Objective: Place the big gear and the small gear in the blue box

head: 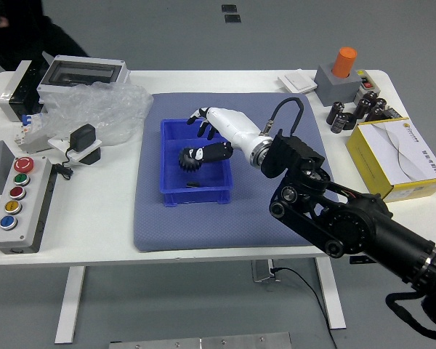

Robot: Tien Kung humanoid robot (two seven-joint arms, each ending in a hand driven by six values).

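Robot's right hand [231, 131] above one blue box [176, 196], fingers spread wide.
One big gear [189, 160] shows within the box, by the fingers, contact unclear; one small dark piece [193, 185] lies at six o'clock.

A white table [94, 236] stands on apparently smooth grey floor [167, 302].

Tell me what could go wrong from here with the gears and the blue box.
The right hand is spread close by the big gear and might nudge it. The big gear could knock or cover the small dark piece nearby. The hand could also clip the blue box's wall while pulling away.
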